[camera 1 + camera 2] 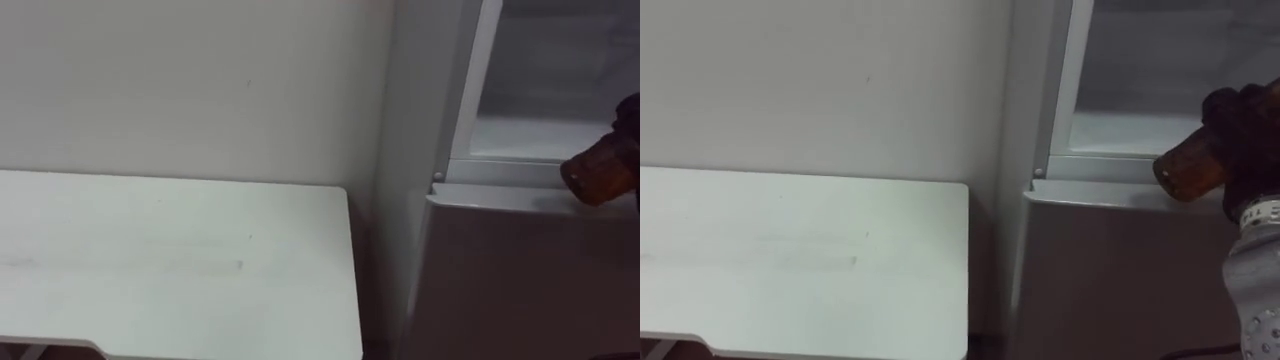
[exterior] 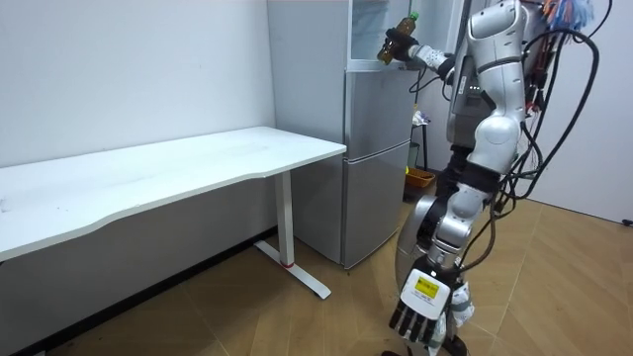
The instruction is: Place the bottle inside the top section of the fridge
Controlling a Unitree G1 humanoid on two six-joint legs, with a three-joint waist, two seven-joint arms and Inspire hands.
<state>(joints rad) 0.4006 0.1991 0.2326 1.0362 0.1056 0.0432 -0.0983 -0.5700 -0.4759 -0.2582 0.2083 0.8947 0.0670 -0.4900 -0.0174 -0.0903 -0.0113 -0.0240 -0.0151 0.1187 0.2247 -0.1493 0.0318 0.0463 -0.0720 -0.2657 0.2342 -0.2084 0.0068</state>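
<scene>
A brown bottle (image 1: 1185, 168) with a green cap (image 2: 413, 17) is held tilted in my right hand (image 1: 1245, 125), whose fingers are curled round it. Its base points at the open upper fridge compartment (image 1: 1130, 130), just above the top edge of the grey lower door (image 1: 1120, 270). In the room view I stand in front of the fridge (image 2: 376, 158) with the right arm raised to the bottle (image 2: 398, 38). My left hand (image 2: 425, 307) hangs low beside my legs, its fingers straight and holding nothing.
A white table (image 1: 170, 260) stands against the wall, left of the fridge, with a narrow gap between them. A white frame (image 1: 1065, 90) borders the upper compartment on its left. Wooden floor (image 2: 297, 316) lies around me.
</scene>
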